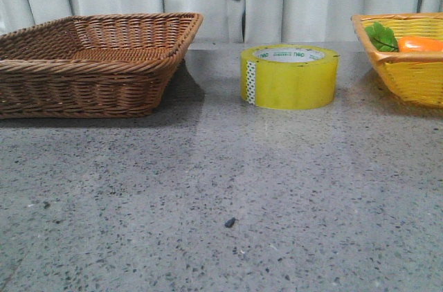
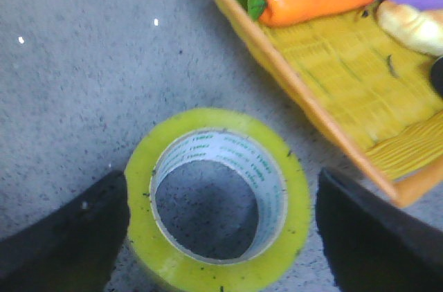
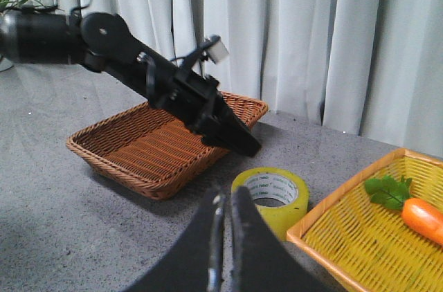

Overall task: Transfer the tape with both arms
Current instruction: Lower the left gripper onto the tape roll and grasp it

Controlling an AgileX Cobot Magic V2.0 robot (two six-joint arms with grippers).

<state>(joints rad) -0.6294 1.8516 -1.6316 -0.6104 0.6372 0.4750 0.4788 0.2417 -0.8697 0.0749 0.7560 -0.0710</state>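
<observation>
The tape [image 1: 289, 76] is seen lying flat on the grey table [image 1: 221, 202], between the brown wicker basket [image 1: 97, 64] at left and the yellow basket [image 1: 408, 64] at right. The left gripper [image 2: 221, 236] is held above it with fingers spread wide, not touching. The right gripper [image 3: 223, 236] is pressed together, holding nothing.

Open table around tape [image 1: 289, 77] — baskets [image 1: 97, 64] flanking.

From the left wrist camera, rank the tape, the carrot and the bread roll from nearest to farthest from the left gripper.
1. Tape: lying flat directly between the left gripper fingers.
2. Carrot: farther off, inside the yellow basket beside the tape.
3. Bread roll: farthest, deeper in that basket, past the carrot.
</observation>
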